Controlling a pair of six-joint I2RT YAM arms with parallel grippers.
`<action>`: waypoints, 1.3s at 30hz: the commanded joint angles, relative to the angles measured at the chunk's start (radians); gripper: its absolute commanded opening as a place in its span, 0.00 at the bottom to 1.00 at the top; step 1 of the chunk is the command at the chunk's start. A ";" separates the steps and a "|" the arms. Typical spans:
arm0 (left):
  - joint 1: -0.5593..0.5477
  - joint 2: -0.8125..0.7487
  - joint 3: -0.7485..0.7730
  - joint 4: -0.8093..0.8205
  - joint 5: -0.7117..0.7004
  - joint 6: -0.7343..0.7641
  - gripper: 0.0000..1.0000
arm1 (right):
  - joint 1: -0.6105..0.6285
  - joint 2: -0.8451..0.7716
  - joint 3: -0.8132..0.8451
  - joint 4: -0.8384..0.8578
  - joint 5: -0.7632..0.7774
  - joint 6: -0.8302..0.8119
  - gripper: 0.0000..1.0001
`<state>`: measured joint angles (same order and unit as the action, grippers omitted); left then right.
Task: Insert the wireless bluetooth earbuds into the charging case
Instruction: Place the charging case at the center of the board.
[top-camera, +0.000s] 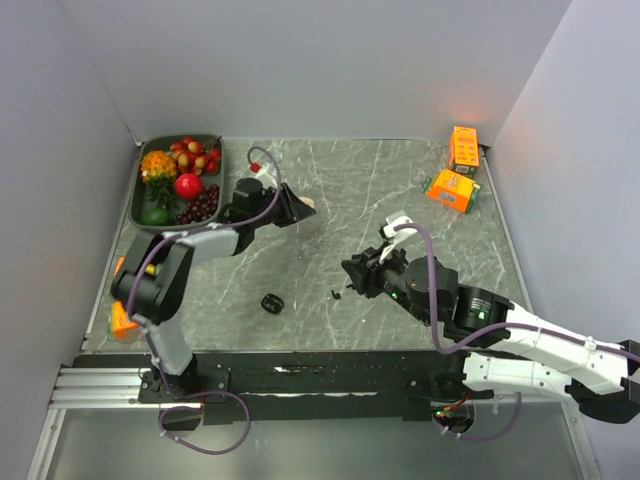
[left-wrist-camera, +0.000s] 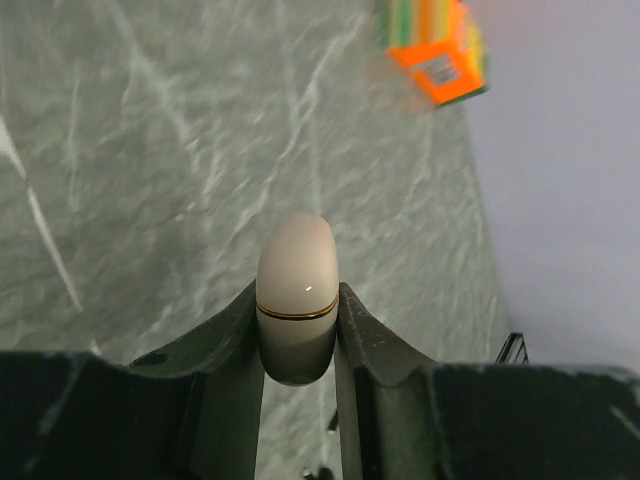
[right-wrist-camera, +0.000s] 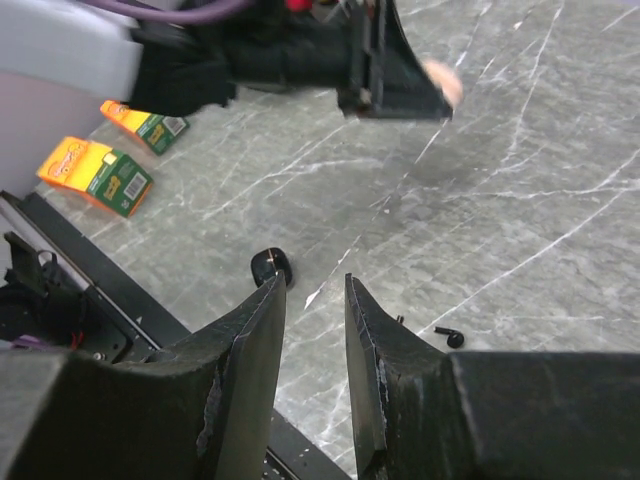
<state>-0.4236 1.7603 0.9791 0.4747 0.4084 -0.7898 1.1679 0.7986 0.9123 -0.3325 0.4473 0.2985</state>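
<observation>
Charging case (left-wrist-camera: 297, 290) up in the left gripper (left-wrist-camera: 298, 305), earbud (right-wrist-camera: 448, 337) down on the table (top-camera: 380, 190).
We see the left fingers clenched on the beige case, its lid closed, toward the far middle. The right gripper (right-wrist-camera: 313, 290) hangs high, fingers narrowly parted around nothing. The black earbud lies well below its tips. A dark speck (right-wrist-camera: 400, 320) half-hidden by one right finger is too small for us to identify. A black round object (top-camera: 272, 302) sits further left.

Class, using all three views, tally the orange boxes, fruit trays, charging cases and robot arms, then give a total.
Orange boxes: 4
Fruit tray: 1
Charging cases: 2
Robot arms: 2
Total: 9
</observation>
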 joint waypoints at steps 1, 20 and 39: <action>0.032 0.161 0.177 -0.122 0.093 0.001 0.01 | -0.017 -0.050 -0.013 0.043 0.019 0.002 0.38; 0.086 0.452 0.500 -0.533 -0.023 0.133 0.32 | -0.039 -0.052 -0.023 0.012 0.028 0.001 0.38; 0.082 0.127 0.316 -0.643 -0.141 0.161 0.86 | -0.043 -0.050 -0.036 0.038 0.007 0.001 0.39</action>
<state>-0.3378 2.0430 1.3304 -0.0620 0.3363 -0.6418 1.1316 0.7620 0.8795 -0.3355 0.4511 0.2985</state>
